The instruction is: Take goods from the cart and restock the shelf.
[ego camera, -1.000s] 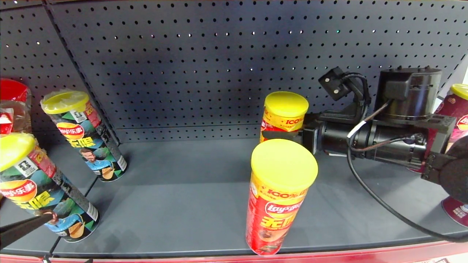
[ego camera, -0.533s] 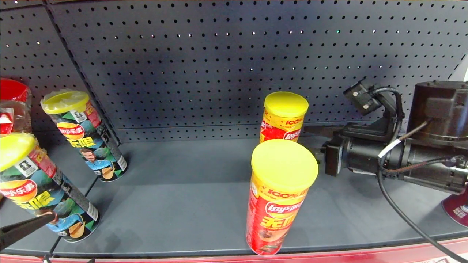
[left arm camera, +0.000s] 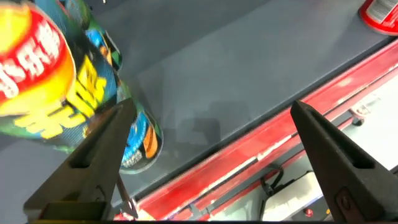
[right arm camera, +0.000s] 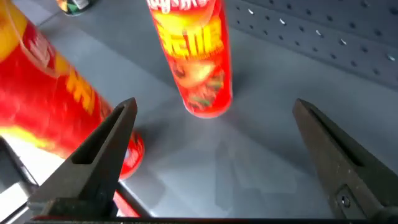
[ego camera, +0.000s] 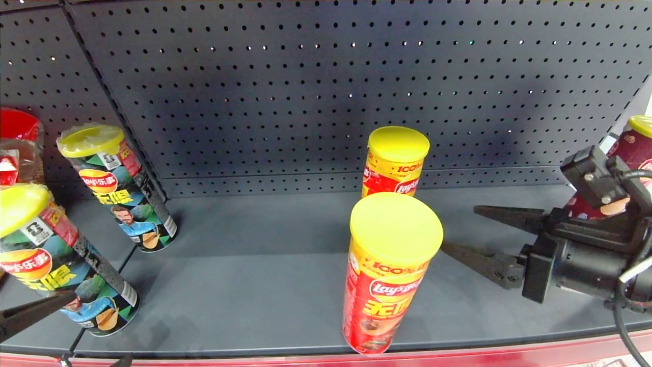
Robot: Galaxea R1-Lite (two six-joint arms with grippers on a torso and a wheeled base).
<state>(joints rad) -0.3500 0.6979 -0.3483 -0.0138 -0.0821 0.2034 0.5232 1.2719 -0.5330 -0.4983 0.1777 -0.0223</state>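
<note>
Head view: right hand (ego camera: 461, 227), fingers apart and empty, over the shelf (ego camera: 254, 265) just beside the front can (ego camera: 392, 275); rear can (ego camera: 395, 163) upright behind it. Left wrist view: left hand (left arm camera: 211, 106), apart, empty, near a blue can (left arm camera: 62, 93). Right wrist view: both red cans stand free, so placing looks done; next, back out without clipping them, then fetch from the cart.

Two red cans (ego camera: 382, 300) (ego camera: 395, 173); two green cans (ego camera: 56, 265) (ego camera: 119, 199); one maroon can (ego camera: 636, 148).
</note>
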